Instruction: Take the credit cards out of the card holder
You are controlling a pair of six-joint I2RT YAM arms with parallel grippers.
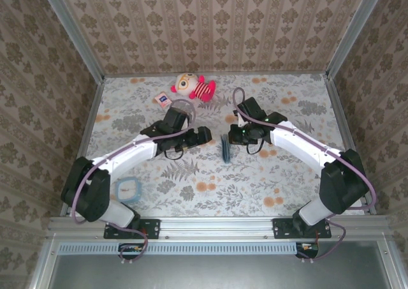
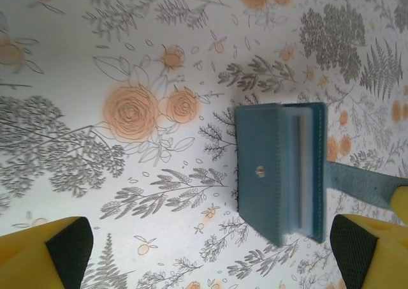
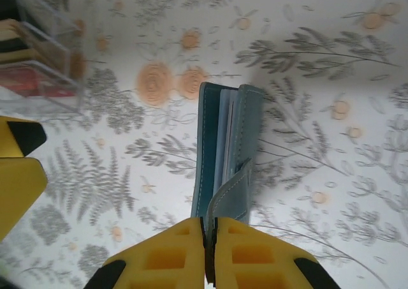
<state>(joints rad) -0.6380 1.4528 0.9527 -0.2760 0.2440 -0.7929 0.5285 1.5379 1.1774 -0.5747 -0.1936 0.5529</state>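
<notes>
Roughly mid-table, card holder (image 1: 225, 147) is held up above the floral table (image 1: 287, 174) between the two arms, folded but gaping a little, with pale layered edges between the teal covers; can't tell if those are cards. Right gripper (image 3: 210, 228) is pressed together, pinching the holder's strap (image 3: 231, 187). Left gripper (image 2: 210, 238) is spread wide, holder ahead between its fingers, not touching. Clear box (image 3: 38, 53) nearby. Plush toy (image 1: 191, 86) well apart at the far edge

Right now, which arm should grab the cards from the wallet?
Probably left. The left pincer is open, facing the wallet; the right pincer is shut on the wallet's strap, holding it.
</notes>
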